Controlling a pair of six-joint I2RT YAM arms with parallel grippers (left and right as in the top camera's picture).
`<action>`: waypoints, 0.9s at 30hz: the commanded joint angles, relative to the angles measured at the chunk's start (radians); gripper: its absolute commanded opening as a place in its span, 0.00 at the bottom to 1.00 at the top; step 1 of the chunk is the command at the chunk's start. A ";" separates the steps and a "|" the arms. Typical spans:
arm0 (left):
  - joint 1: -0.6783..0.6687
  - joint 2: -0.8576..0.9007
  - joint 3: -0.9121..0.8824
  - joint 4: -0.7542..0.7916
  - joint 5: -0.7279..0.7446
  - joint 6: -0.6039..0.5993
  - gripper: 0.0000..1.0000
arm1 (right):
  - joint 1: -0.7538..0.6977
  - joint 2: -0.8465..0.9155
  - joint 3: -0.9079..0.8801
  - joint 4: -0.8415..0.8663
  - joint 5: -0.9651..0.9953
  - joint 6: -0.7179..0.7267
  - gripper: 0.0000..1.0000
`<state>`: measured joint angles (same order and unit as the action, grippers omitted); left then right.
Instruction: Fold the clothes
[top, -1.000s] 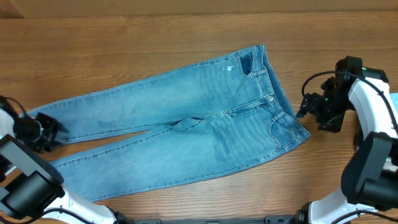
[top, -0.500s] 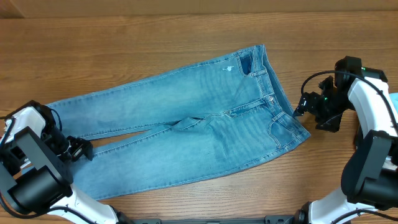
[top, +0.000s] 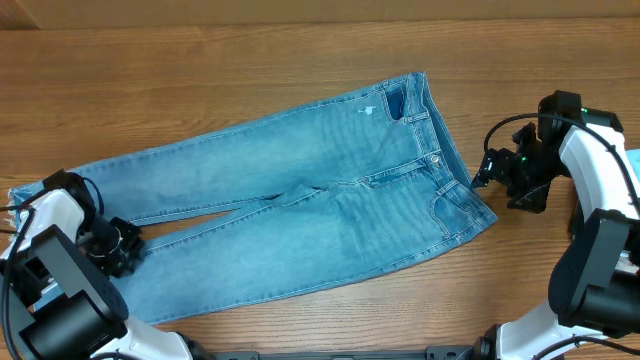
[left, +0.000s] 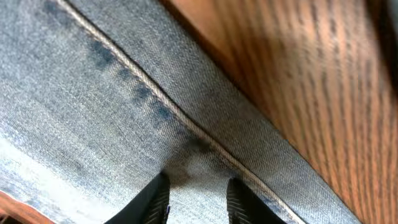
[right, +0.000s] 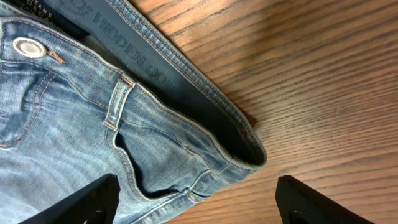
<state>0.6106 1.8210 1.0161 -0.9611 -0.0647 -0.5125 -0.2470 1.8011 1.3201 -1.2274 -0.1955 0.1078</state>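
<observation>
Zero folds show so far: the pair of light blue denim jeans (top: 330, 200) lies opened out flat and slanted across the brown wood-grain table (top: 250, 45). Its waistband points to the right and its two long legs run side by side toward the left edge, a thin wedge of wood between them. By my reading the whole job is ahead: bringing one leg over the other, then doubling the length. The left gripper (left: 198, 199) sits on the nearer leg close to its hem, its dark fingertips narrowly apart with a side seam and slightly puckered cloth between them. Whether they pinch that cloth I cannot tell. The right gripper (right: 198, 202) hangs just beside the waistband's lower corner, fingers spread wide and holding nothing, denim and bare wood below it.
</observation>
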 joint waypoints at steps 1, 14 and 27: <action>0.128 0.109 -0.082 0.125 -0.211 -0.079 0.33 | 0.003 -0.005 0.010 0.001 -0.008 -0.004 0.84; 0.261 0.050 0.128 0.007 0.193 0.075 0.27 | 0.212 -0.005 0.010 0.157 -0.273 -0.240 0.49; -0.092 -0.372 0.258 -0.127 0.415 0.218 0.69 | 0.430 0.328 0.010 0.491 -0.117 -0.198 0.34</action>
<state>0.5743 1.4616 1.2686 -1.0740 0.3336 -0.3279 0.1764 2.0266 1.3346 -0.7719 -0.4202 -0.1410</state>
